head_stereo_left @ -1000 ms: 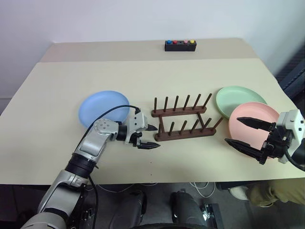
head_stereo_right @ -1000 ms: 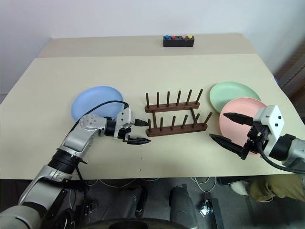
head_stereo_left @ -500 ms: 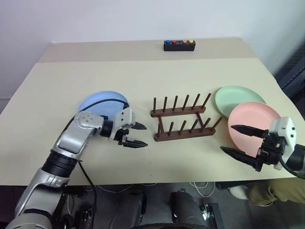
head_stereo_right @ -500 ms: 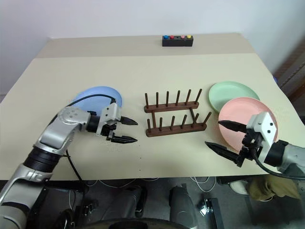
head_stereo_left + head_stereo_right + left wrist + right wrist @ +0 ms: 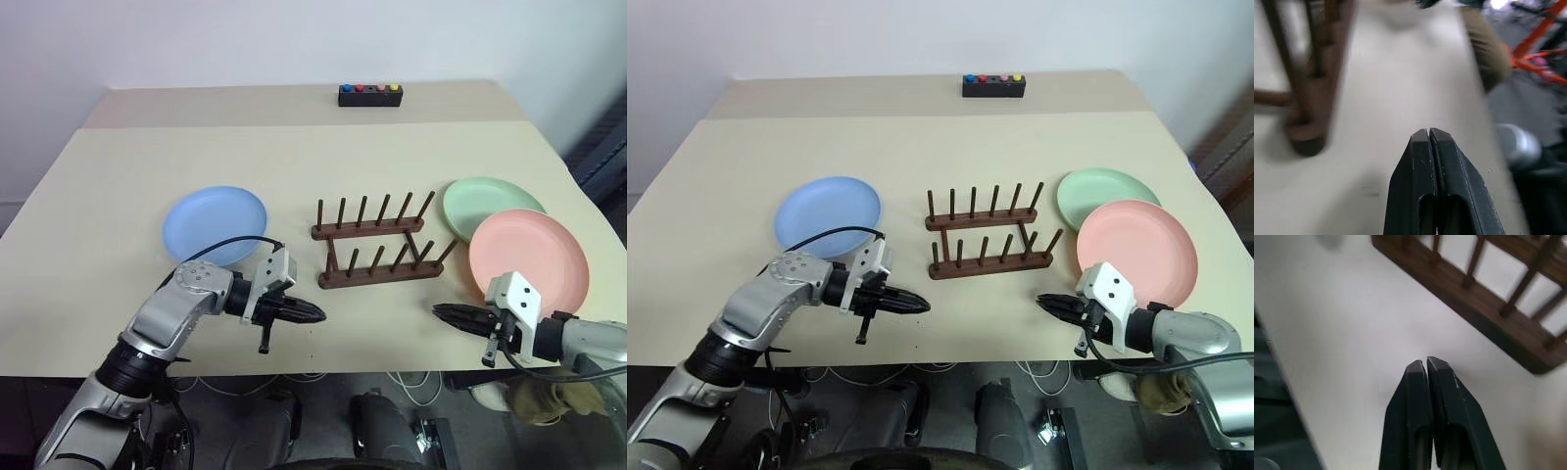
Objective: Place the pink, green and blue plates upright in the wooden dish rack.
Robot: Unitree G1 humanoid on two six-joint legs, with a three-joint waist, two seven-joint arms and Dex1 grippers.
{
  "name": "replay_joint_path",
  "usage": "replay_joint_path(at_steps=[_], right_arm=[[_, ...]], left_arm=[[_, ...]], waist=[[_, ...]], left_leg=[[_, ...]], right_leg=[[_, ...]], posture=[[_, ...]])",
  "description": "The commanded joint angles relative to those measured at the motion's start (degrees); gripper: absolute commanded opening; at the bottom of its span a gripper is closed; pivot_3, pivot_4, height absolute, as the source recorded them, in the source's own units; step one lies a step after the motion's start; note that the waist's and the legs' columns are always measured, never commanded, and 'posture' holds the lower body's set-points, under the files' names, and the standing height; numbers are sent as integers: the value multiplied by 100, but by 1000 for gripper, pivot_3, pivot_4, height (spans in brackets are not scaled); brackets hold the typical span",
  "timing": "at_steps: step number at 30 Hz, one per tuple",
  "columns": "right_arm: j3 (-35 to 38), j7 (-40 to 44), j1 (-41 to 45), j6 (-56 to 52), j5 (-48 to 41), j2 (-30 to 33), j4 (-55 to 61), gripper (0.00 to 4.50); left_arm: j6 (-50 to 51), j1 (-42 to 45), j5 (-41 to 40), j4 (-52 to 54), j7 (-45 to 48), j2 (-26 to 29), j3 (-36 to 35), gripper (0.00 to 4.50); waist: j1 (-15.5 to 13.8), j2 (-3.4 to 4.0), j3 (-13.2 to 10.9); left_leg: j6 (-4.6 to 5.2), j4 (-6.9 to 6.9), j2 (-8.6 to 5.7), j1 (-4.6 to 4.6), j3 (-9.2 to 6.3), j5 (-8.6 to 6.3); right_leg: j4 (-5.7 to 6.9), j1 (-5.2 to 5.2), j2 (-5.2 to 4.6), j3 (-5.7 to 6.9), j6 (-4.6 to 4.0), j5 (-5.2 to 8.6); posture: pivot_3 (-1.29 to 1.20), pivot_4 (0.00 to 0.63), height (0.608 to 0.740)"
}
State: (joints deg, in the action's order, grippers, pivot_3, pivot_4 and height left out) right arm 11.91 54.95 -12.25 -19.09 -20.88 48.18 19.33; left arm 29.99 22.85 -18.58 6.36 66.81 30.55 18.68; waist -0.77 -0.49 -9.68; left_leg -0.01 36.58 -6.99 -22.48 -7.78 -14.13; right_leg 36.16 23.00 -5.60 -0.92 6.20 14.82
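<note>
Wooden rack (image 5: 377,245) empty (plates flat on counter (image 5: 118,196)); left hand (image 5: 315,314), right hand (image 5: 440,311) pinched closed, holding nothing.

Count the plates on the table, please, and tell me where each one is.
3. The blue plate lies flat left of the wooden dish rack; the green plate and pink plate lie right of it, the pink one overlapping the green one's edge.

Left hand (image 5: 1429,134) pressed closed over the table (image 5: 1396,88), wooden dish rack (image 5: 1305,83) nearby
</note>
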Motion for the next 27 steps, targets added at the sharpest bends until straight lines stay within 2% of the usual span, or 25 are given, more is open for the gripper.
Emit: replay_joint_path(at_steps=[1, 9, 18, 22, 27], right_arm=[[-243, -253, 251, 398, 489, -75, -242, 75], [-963, -825, 1306, 743, 1338, -460, -1360, 75], [-1386, -1298, 2842, 1377, 1977, -873, -3044, 75], [-1527, -1299, 3455, 1670, 2097, -1089, -3733, 75], [-1579, -1366, 3944, 2037, 2258, -1170, -4424, 75]], left_arm=[[-156, 182, 233, -213, -365, -330, 129, 0], [-1068, 655, 929, -1261, -899, -955, 304, 0], [-1981, 1547, 1271, -2938, -1032, -1189, 41, 0], [-2752, 2315, 1505, -4313, -1273, -1369, -119, 0], [-3305, 2913, 1615, -5383, -1304, -1601, -264, 0]], waist=[[-1, -1, 0], [12, -1, 0], [13, -1, 0], [12, -3, -1], [24, -2, -1]], left_leg=[[0, -1, 0, -1, 0, 0], [-2, -1, -1, 2, 0, 2], [-2, 39, -2, 5, -1, 3], [-2, 41, -3, 4, -2, 4], [-3, 42, -6, 2, -3, 4]], right_leg=[[0, 1, 1, 0, 9, -5], [5, 5, 4, 0, 16, -10], [8, -13, 15, 2, 19, -30], [8, -7, 26, 0, 37, -44], [8, -3, 32, -5, 38, -51]], posture=[[0, 150, 740], [0, 150, 740], [0, 150, 740], [0, 150, 740], [0, 150, 740]])
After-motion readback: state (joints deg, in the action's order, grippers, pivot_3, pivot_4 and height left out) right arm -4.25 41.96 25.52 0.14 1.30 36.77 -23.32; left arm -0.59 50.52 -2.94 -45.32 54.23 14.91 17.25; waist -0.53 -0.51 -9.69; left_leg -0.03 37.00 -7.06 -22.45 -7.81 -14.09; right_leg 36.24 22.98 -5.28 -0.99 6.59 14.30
